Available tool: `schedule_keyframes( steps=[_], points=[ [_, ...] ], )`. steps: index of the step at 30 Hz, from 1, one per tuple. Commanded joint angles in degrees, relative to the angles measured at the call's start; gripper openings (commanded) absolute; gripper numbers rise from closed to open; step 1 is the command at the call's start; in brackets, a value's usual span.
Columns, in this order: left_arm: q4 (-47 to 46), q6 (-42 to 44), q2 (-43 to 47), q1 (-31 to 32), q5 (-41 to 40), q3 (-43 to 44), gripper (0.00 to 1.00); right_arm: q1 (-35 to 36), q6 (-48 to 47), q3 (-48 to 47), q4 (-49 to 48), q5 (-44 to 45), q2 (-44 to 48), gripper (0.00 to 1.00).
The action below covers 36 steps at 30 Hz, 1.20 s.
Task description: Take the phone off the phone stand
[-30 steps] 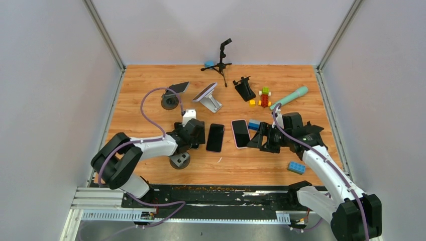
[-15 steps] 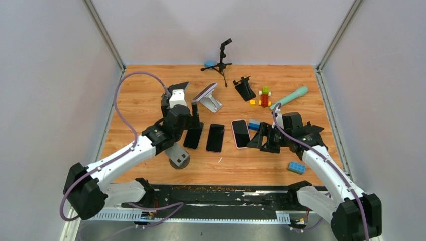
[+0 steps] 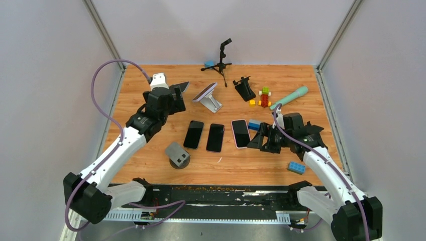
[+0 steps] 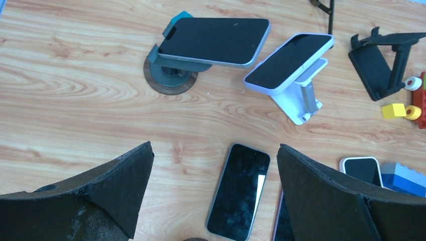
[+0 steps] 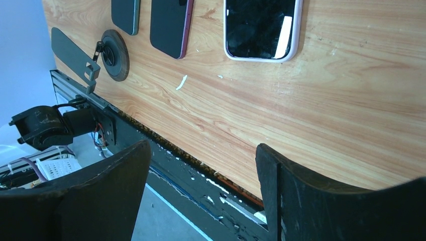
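Observation:
A dark phone (image 4: pixel 213 35) rests tilted on a dark round phone stand (image 4: pixel 168 75) at the back left. A second phone (image 4: pixel 289 60) leans on a white stand (image 4: pixel 301 103) beside it. My left gripper (image 4: pixel 215 150) hovers open and empty over the table just in front of these stands, also seen in the top view as the left gripper (image 3: pixel 173 103). Three phones lie flat side by side: a dark one (image 3: pixel 193 134), a red-edged one (image 3: pixel 215 137) and a white-edged one (image 3: pixel 240 133). My right gripper (image 3: pixel 258 140) stands open and empty, low beside the white-edged phone.
An empty grey round stand (image 3: pixel 178 154) sits near the front. At the back stand an empty black holder (image 3: pixel 244 89) and a small tripod (image 3: pixel 221 60). Toy bricks (image 3: pixel 263 97), a teal handle (image 3: pixel 290 97) and blue bricks (image 3: pixel 296 167) lie on the right.
My left gripper rose from the dark phone lying flat beside the other two, and moved back and to the left toward the round stand. The right arm has not moved.

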<state>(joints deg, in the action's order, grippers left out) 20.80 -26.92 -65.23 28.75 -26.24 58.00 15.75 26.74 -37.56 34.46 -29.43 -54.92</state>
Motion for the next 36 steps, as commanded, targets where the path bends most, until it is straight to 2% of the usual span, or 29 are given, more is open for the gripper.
schedule_keyframes(
  steps=[1, 8, 13, 16, 25, 31, 36],
  points=[
    [1.85, -0.06, 1.22, -2.78, 4.21, 2.05, 1.00, 0.22, -1.41, -1.72, 0.91, 0.43, 1.34, 0.77],
    [2.22, 1.19, 3.71, -3.52, 6.53, 1.26, 1.00, 0.18, -0.96, -3.88, 1.18, -0.52, 1.42, 0.77],
    [2.82, 4.61, 8.49, -3.53, 11.46, -3.14, 1.00, 0.29, 0.92, -11.51, -0.85, -3.42, -1.50, 0.76],
    [5.81, 5.53, 12.28, -3.53, 11.46, -6.48, 1.00, 1.82, 3.42, -16.63, -4.21, -3.60, -4.76, 0.75],
    [12.94, 5.88, 26.01, -3.53, 9.21, -13.13, 1.00, 14.27, 9.52, -36.45, -9.69, 5.39, -25.70, 0.74],
    [16.07, 7.33, 28.38, -3.53, 11.33, -11.85, 1.00, 18.04, 17.72, -44.91, -22.25, 8.02, -39.28, 0.73],
    [18.78, 8.53, 29.52, -3.53, 11.32, -10.78, 1.00, 20.72, 19.16, -55.34, -24.50, 11.00, -50.64, 0.71]
  ],
)
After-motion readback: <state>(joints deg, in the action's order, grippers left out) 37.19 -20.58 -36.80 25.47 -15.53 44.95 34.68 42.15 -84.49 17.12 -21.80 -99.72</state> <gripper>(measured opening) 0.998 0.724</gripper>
